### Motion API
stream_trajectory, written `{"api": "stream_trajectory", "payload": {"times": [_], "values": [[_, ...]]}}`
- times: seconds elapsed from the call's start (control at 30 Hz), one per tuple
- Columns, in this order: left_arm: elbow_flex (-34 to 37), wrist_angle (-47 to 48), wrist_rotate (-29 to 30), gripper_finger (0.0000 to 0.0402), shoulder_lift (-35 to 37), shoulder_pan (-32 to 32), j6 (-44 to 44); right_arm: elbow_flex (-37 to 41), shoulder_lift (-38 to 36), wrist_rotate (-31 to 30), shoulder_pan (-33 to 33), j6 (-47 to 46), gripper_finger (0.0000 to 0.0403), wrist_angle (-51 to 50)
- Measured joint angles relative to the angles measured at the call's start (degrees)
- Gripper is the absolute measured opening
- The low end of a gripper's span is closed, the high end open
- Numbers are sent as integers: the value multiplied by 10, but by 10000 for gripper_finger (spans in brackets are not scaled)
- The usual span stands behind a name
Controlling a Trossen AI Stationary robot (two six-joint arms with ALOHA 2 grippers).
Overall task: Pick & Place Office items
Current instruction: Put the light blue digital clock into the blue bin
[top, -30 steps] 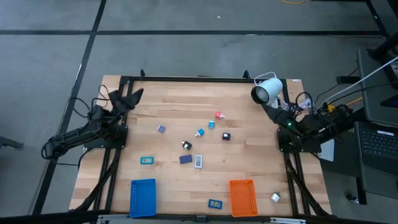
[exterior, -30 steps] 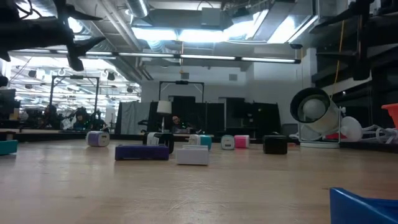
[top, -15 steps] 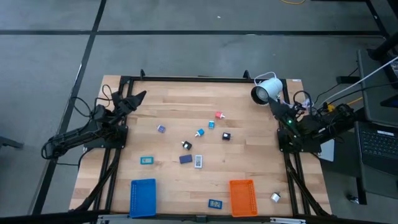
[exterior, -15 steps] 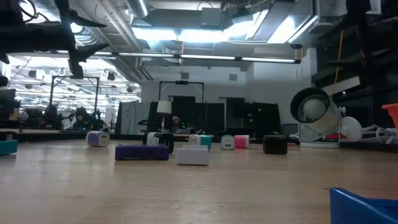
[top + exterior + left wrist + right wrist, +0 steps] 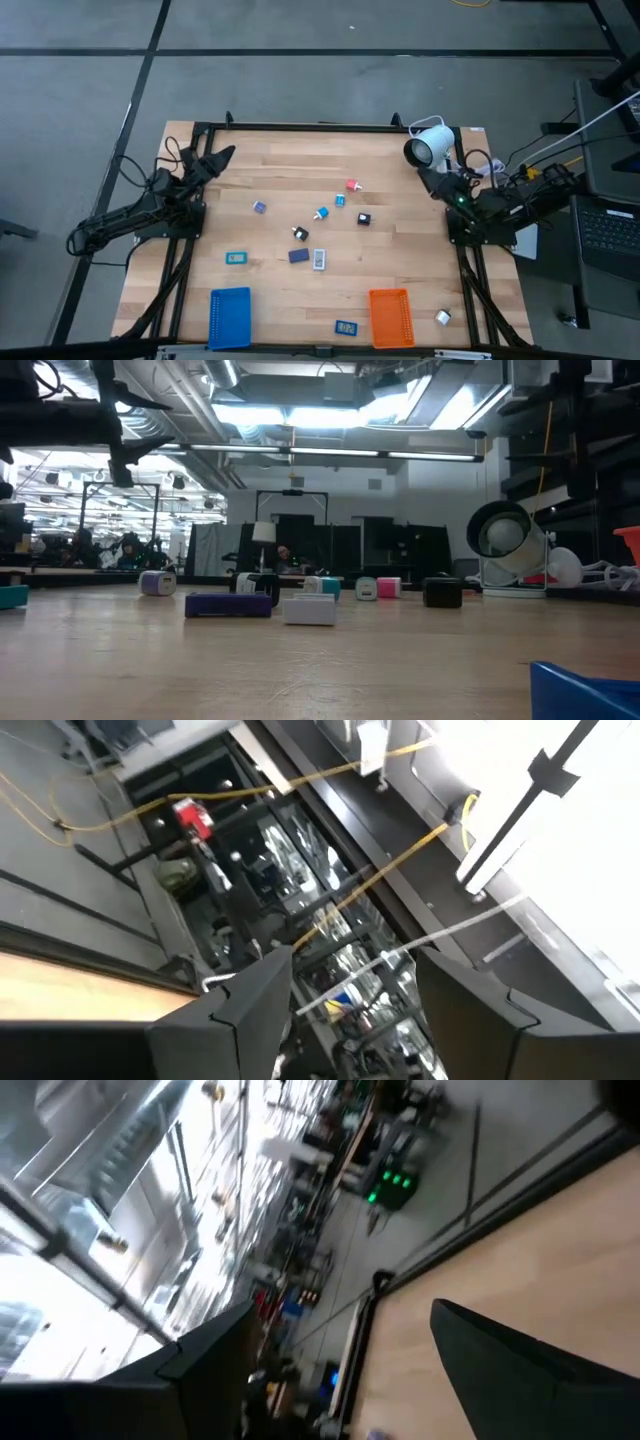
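Clutter sits mid-bench: office items (image 5: 320, 237) lie scattered well apart from both sets of fingers, a white lamp-like device (image 5: 428, 146) close beside the right arm. A blue tray (image 5: 230, 318) and an orange tray (image 5: 391, 316) rest at the near edge. Left fingers (image 5: 217, 156) are half open and empty over the bench's (image 5: 280, 165) far left corner. Right fingers (image 5: 430, 180) are open too, having shifted slightly inward since a second ago.

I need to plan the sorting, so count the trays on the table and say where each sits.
2. The blue tray lies at the near edge on the left arm's side; the orange tray lies at the near edge on the right arm's side. None appears hidden.
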State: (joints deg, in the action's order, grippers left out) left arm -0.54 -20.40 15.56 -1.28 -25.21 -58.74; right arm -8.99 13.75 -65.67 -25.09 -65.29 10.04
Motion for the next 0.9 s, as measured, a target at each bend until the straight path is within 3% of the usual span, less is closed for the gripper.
{"api": "stream_trajectory", "payload": {"times": [0.3, 0.4, 0.7, 0.73, 0.83, 0.9], "values": [[0, 0, 36, 210, 0, 0, -20, 0, 24, 27, 0, -59, 302, 0], [0, -2, 34, 210, 0, 0, -22, 0, 27, 52, 0, -67, 302, 7], [0, -3, 14, 210, 0, 0, -30, 0, 28, 51, 3, -94, 302, 13], [0, -3, 25, 210, 0, 0, -23, 0, 29, 36, 6, -87, 302, 13], [0, -3, 53, 210, 0, 0, -11, 0, 29, -82, 24, -21, 302, 24], [0, -8, 28, 210, 0, 0, -17, 0, 29, -134, 39, -27, 302, 62]]}}
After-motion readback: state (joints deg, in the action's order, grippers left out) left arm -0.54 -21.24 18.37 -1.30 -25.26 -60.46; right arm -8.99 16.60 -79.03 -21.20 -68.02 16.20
